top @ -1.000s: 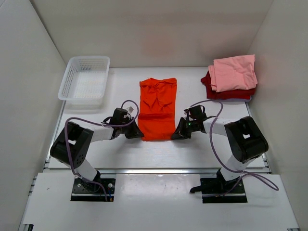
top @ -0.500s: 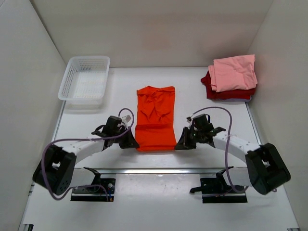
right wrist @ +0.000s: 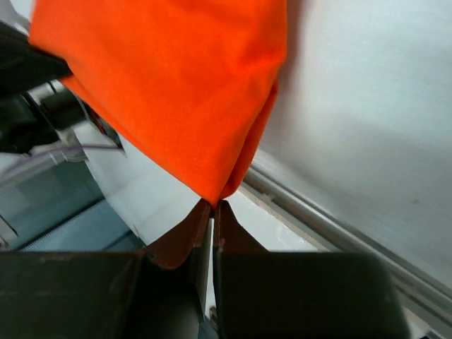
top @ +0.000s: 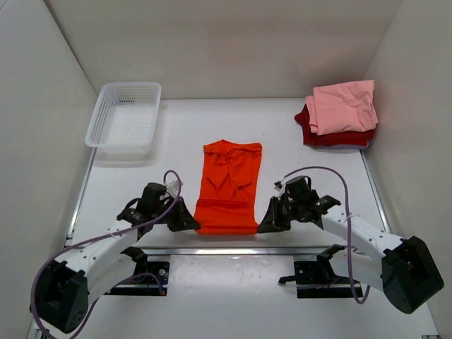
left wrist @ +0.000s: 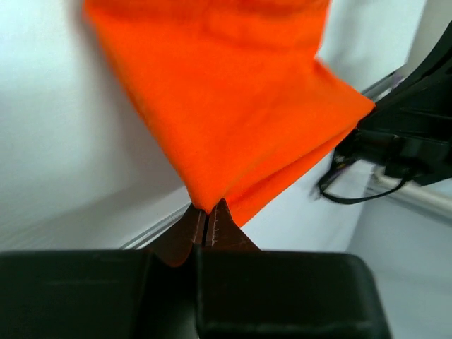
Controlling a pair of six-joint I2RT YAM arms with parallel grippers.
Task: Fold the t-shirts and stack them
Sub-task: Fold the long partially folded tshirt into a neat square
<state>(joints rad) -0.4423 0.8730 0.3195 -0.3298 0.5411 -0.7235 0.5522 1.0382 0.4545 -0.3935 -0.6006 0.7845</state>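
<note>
The bright orange t-shirt [top: 228, 185] lies folded lengthwise in the middle of the table, its near end at the front edge. My left gripper [top: 192, 224] is shut on its near left corner [left wrist: 212, 191]. My right gripper [top: 263, 224] is shut on its near right corner [right wrist: 226, 180]. Both corners are held slightly raised. The light pink t-shirt [top: 344, 106] lies folded on top of the dark red t-shirt [top: 332, 136] at the back right.
A white plastic mesh basket [top: 125, 119] stands at the back left. White walls close in the table on three sides. A metal rail [top: 226, 250] runs along the table's front edge, just near of both grippers.
Both grippers have pulled the orange t-shirt toward the near edge of the table, keeping hold of its near corners. The arms have stretched lower and wider.
</note>
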